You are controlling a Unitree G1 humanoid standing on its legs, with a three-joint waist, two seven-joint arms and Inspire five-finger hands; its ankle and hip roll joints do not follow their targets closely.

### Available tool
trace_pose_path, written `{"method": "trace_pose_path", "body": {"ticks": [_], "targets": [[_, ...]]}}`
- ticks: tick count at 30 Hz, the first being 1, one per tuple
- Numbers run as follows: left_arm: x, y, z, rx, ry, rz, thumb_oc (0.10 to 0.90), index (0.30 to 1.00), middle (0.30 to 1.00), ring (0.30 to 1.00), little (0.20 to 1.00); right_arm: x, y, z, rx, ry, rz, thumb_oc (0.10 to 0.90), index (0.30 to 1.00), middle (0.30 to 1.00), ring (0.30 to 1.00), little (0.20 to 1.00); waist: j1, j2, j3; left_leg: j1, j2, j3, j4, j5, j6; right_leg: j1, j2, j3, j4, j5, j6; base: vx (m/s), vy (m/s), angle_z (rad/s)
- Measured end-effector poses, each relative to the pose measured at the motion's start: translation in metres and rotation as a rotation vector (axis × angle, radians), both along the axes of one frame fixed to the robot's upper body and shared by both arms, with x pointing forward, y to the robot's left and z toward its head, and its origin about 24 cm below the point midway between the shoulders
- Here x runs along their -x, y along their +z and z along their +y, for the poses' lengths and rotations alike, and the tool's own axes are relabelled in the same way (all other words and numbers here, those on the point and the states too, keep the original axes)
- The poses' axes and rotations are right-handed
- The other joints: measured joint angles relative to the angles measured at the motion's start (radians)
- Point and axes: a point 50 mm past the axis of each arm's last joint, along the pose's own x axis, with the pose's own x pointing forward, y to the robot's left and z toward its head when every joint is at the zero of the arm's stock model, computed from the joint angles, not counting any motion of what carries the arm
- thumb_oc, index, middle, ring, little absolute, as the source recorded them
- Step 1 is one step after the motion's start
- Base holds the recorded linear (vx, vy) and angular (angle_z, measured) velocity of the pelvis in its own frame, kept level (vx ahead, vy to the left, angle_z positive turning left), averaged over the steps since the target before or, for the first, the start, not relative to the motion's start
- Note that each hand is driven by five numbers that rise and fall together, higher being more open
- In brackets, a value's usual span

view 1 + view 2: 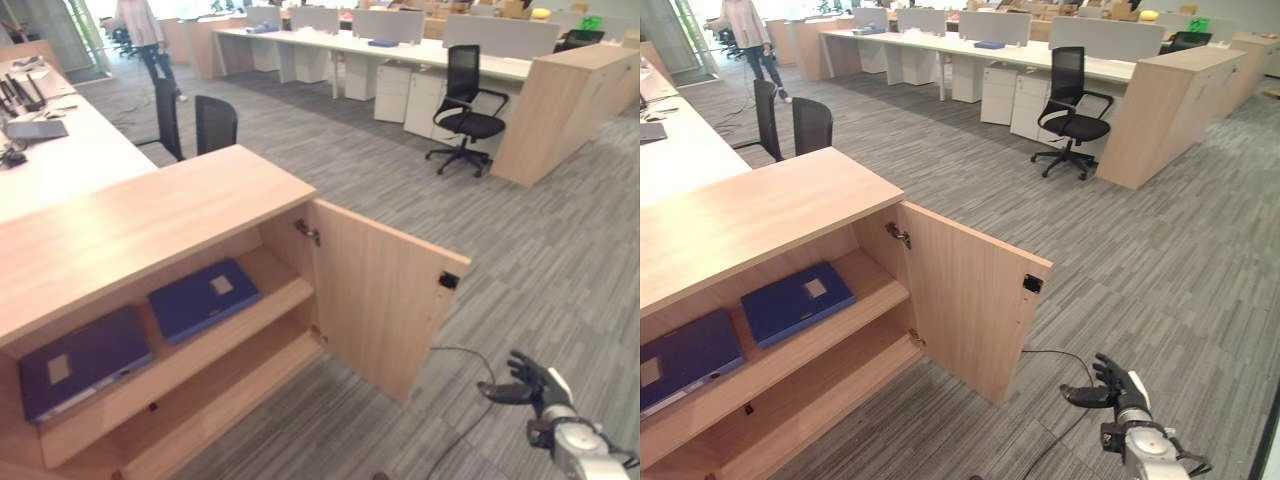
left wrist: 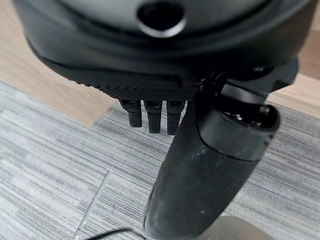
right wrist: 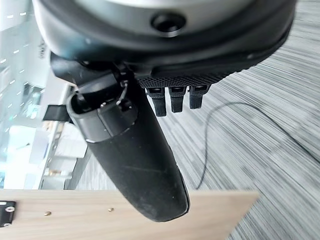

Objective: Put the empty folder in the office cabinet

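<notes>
In the left eye view, two blue folders (image 1: 203, 297) are lying flat on the upper shelf of the office cabinet (image 1: 150, 215), its door (image 1: 385, 295) hanging open for access. The right robot hand (image 1: 530, 385) is hovering beside that door, fingers relaxed, empty. In the left wrist view, the left robot hand (image 2: 200, 165) is hanging over carpet, fingers straight, holding nothing.

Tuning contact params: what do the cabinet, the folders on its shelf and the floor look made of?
Cabinet: light wood-grain board, matte, probably laminate; metal hinge on the open door.
Folders: dark blue, smooth, slightly sheened covers with pale labels, likely plastic-coated board.
Floor: grey striped carpet, matte, seemingly low pile.
</notes>
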Motion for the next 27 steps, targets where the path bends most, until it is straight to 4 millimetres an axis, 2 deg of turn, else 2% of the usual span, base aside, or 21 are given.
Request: {"method": "trace_pose_path", "body": {"ticks": [2,4,6,8,11,13,15,17,19,23,25,27], "targets": [[-0.002,0.0,-0.001,0.007,0.011,-0.015,0.8,0.9,0.9,0.9,0.9,-0.013,0.018,-0.011,0.056,0.018,-0.034,0.8,0.9,0.9,0.9,0.9,0.022,0.009,0.002,-0.011,0.003,-0.019,0.001,0.001,0.005,0.001,-0.001,-0.018,-0.001,-0.003,-0.004,0.01,-0.087,0.28],[-0.005,0.0,-0.003,0.014,0.002,-0.021,0.8,0.9,0.9,0.9,0.9,-0.024,0.033,-0.017,0.091,0.023,-0.077,0.8,0.9,0.9,0.9,0.9,0.024,0.015,0.006,-0.012,0.002,-0.036,0.003,0.005,0.004,0.004,-0.002,-0.036,-0.001,-0.006,-0.007,0.0,-0.079,0.27],[-0.005,-0.001,-0.007,0.031,-0.002,-0.034,0.8,0.9,0.9,0.9,0.9,-0.044,0.051,-0.021,0.121,0.038,-0.13,0.8,0.9,0.9,0.9,0.9,0.052,0.024,0.019,-0.015,0.008,-0.051,0.0,0.007,0.006,0.016,0.0,-0.047,-0.001,-0.008,-0.011,0.0,-0.089,0.2],[-0.011,-0.002,-0.013,0.05,-0.024,-0.055,0.8,0.9,0.9,0.9,0.9,-0.058,0.074,-0.027,0.167,0.056,-0.187,0.8,0.9,0.9,0.9,0.9,0.069,0.045,0.026,-0.031,0.009,-0.077,-0.001,0.01,0.01,0.014,-0.001,-0.066,-0.001,-0.013,-0.015,0.0,-0.083,0.33],[-0.014,-0.002,-0.016,0.064,-0.029,-0.075,0.8,0.9,0.9,0.9,0.9,-0.073,0.094,-0.028,0.206,0.09,-0.227,0.8,0.9,0.9,0.9,0.9,0.086,0.06,0.039,-0.041,0.015,-0.092,-0.001,0.012,0.002,0.013,0.004,-0.081,-0.001,-0.017,-0.02,0.0,-0.06,0.21],[-0.011,-0.002,-0.016,0.064,-0.026,-0.071,0.8,0.9,0.9,0.9,0.9,-0.076,0.107,-0.033,0.26,0.118,-0.223,0.8,0.9,0.9,0.9,0.9,0.1,0.057,0.049,-0.046,0.029,-0.103,0.003,0.025,0.003,0.013,0.018,-0.092,-0.001,-0.024,-0.031,0.01,-0.072,0.12],[-0.008,-0.003,-0.016,0.064,-0.026,-0.066,0.8,0.9,0.9,0.9,0.9,-0.086,0.111,-0.03,0.272,0.152,-0.212,0.8,0.9,0.9,0.9,0.9,0.091,0.054,0.063,-0.046,0.036,-0.106,0.003,0.029,-0.003,0.015,0.024,-0.095,-0.001,-0.026,-0.033,0.01,-0.07,0.01],[-0.014,-0.002,-0.015,0.061,-0.031,-0.082,0.8,0.9,0.9,0.9,0.9,-0.093,0.115,-0.027,0.281,0.172,-0.212,0.8,0.9,0.9,0.9,0.9,0.092,0.058,0.082,-0.047,0.044,-0.11,0.003,0.036,-0.012,0.016,0.032,-0.099,-0.001,-0.026,-0.034,0.01,-0.046,0.02],[-0.02,-0.001,-0.013,0.057,-0.036,-0.095,0.8,0.9,0.9,0.9,0.9,-0.096,0.123,-0.029,0.3,0.183,-0.219,0.8,0.9,0.9,0.9,0.9,0.093,0.056,0.102,-0.047,0.05,-0.112,0.003,0.038,-0.011,0.017,0.038,-0.103,-0.001,-0.027,-0.035,0.01,-0.037,0.01],[-0.021,0.0,-0.012,0.054,-0.037,-0.097,0.8,0.9,0.9,0.9,0.9,-0.099,0.123,-0.025,0.296,0.21,-0.211,0.8,0.9,0.9,0.9,0.9,0.092,0.056,0.104,-0.046,0.06,-0.112,0.003,0.039,-0.013,0.018,0.046,-0.108,-0.001,-0.03,-0.039,0.0,-0.008,0.0],[-0.021,0.0,-0.012,0.053,-0.036,-0.096,0.8,0.9,0.9,0.9,0.9,-0.101,0.122,-0.019,0.3,0.253,-0.198,0.8,0.9,0.9,0.9,0.9,0.086,0.056,0.104,-0.047,0.065,-0.118,0.003,0.04,-0.013,0.022,0.051,-0.113,-0.001,-0.033,-0.044,0.02,-0.036,0.04],[-0.018,-0.001,-0.011,0.053,-0.033,-0.09,0.8,0.9,0.9,0.9,0.9,-0.103,0.124,-0.002,0.341,0.384,-0.163,0.8,0.9,0.9,0.9,0.9,0.071,0.058,0.106,-0.045,0.071,-0.119,-0.001,0.041,-0.013,0.022,0.057,-0.115,-0.001,-0.033,-0.045,0.01,-0.014,-0.03]]}}
